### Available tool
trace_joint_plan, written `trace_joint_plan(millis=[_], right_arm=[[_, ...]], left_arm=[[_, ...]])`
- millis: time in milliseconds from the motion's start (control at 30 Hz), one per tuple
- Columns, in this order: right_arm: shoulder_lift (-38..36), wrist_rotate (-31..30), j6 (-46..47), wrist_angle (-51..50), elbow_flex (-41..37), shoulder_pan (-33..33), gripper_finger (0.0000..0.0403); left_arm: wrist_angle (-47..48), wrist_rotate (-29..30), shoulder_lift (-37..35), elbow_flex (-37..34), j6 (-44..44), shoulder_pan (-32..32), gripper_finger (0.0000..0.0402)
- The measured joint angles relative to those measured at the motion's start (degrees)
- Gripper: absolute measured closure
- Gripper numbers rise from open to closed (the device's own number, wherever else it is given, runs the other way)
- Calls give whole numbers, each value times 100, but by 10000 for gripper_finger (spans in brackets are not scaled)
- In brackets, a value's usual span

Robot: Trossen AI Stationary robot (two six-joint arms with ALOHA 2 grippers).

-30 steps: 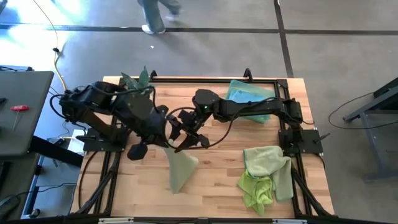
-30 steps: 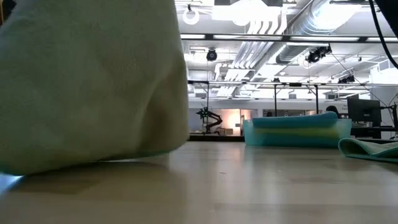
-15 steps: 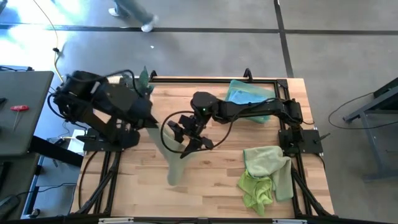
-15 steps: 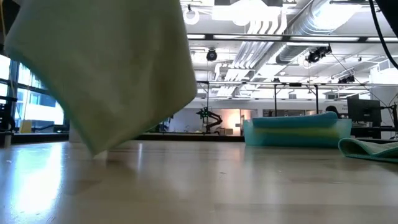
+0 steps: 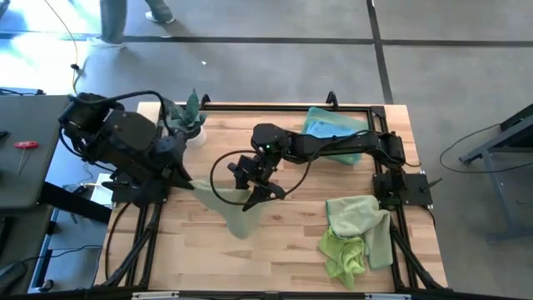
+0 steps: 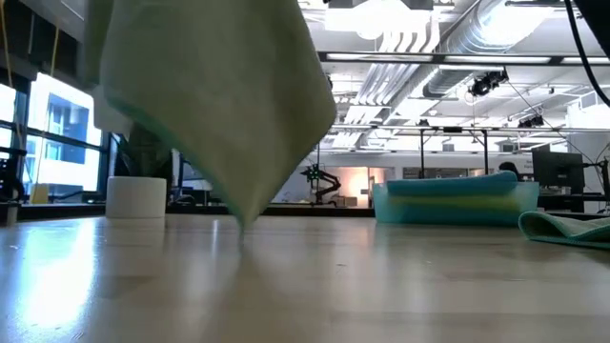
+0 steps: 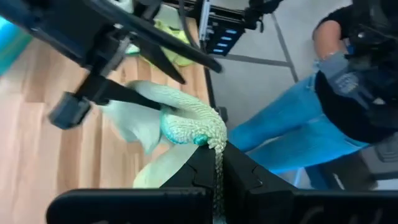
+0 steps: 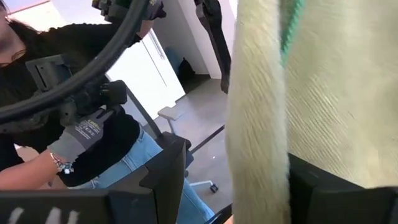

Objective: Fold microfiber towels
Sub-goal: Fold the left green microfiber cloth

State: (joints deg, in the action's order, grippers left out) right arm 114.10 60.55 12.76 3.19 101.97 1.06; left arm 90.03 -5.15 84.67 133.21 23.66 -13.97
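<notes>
The sage towel [image 5: 230, 206] hangs stretched between the two grippers above the table [image 5: 283, 250] near its middle, its long axis running from the left gripper [image 5: 185, 181] across to the right gripper [image 5: 250, 188], with a loose corner drooping toward the table's front edge. In the low view the towel [image 6: 214, 95] tapers down to a point that reaches the wood or hangs just over it; which, I cannot tell. The left gripper is clamped on one corner: in the left wrist view the towel [image 7: 186, 124] is pinched tight between its dark fingers [image 7: 199, 171]. The right gripper stands part open with cloth hanging between its fingers; the right wrist view shows the towel [image 8: 298, 93] draped there, but whether the fingers press it I cannot tell. A translucent teal bin with blue cloth in it stands at the far right of the table, and a heap of green towels [image 5: 356, 233] sits at the near right, well apart from the held one. A small plant [image 5: 190, 112] in a white pot stands at the far left corner. No writing or labels can be read.
</notes>
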Motion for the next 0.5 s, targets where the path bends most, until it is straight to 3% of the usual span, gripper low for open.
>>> trace_joint_plan(millis=[200,333,500], right_arm=[[0,2,332,-67,-2,217,224],[0,119,686,-146,-2,327,224],[-2,716,1075,-174,-4,424,224]], left_arm=[[-1,440,17,-1,116,-295,401],[-1,1369,26,-1,-171,-393,401],[-1,2592,27,-1,-695,-405,401]])
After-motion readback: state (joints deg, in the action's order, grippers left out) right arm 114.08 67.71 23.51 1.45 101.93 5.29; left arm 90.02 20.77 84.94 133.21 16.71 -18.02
